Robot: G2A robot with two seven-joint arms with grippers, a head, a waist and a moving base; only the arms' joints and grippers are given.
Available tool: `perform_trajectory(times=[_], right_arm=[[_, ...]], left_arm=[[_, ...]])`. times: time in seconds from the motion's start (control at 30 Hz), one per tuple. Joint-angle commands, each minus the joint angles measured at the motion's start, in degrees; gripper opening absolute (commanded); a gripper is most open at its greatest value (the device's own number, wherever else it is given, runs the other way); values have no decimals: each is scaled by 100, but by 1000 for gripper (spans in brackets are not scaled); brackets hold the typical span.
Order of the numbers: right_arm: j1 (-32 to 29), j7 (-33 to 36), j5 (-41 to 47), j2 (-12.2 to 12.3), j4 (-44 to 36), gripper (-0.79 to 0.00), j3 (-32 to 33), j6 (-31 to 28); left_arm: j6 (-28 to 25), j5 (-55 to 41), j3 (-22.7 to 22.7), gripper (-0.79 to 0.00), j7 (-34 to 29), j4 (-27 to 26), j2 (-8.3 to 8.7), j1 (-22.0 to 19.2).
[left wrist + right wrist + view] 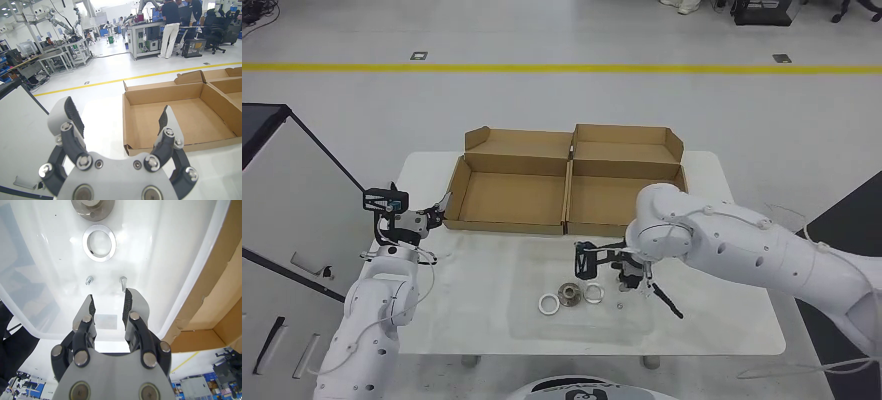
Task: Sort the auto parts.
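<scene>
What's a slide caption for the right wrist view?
Open right gripper above white tray, bolt beside its tip, metal ring beyond.

The tray (189, 285) is glossy white plastic, smooth and reflective. In it the ring (85, 243) is bright polished metal, the flanged hub (98, 215) is duller grey metal, and the two bolts (122, 283) are shiny. The boxes (512, 195) at twelve o'clock on the smooth white worktop (462, 290) are matt brown cardboard with ragged edges. The right tool (109, 294) has satin metal plates and black ribbed pads (127, 306).
</scene>
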Motion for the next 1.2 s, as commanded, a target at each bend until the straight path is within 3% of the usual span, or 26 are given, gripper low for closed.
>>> perform_trajectory(times=[0.0,0.23,0.6,1.17], right_arm=[[-23,-26,-59,-37,41,-397,0,-25],[-137,-40,-302,-186,178,-363,0,-39],[-285,-6,-536,-374,381,-416,0,-5],[-377,68,-666,-490,573,-416,0,69]], left_arm=[[0,0,0,0,0,0,0,0],[0,0,0,0,0,0,0,0],[0,0,0,0,0,0,0,0],[0,0,0,0,0,0,0,0]])
